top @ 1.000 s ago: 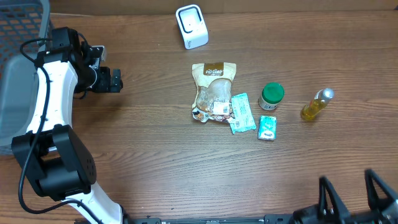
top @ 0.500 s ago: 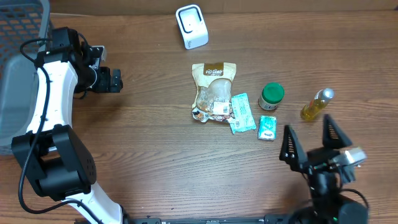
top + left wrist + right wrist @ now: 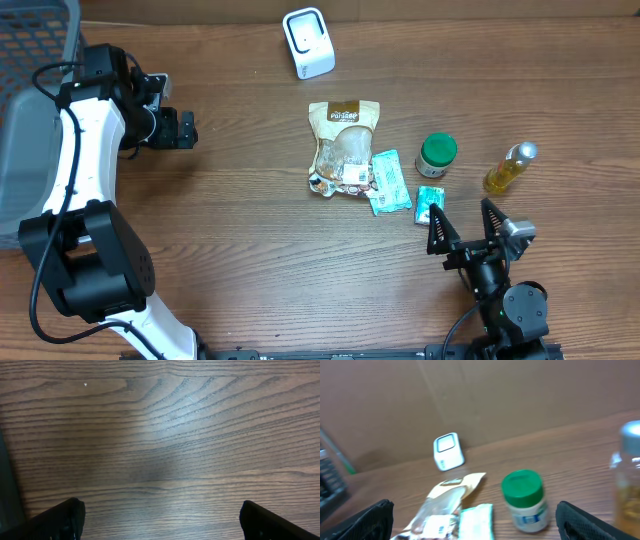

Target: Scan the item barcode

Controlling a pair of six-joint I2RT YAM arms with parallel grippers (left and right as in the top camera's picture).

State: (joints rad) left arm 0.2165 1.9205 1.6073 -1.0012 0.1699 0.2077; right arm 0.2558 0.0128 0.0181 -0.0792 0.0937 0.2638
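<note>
Up from the bottom edge with the right gripper point(image 3: 460, 212), now low on the right, just below the small green box point(image 3: 428, 197). Fingers wide apart, nothing held. No move from the left gripper point(image 3: 186, 130) at upper left, fingers apart too. Likely reaching for the box, then off to the white scanner point(image 3: 308, 42) at top middle.
</note>
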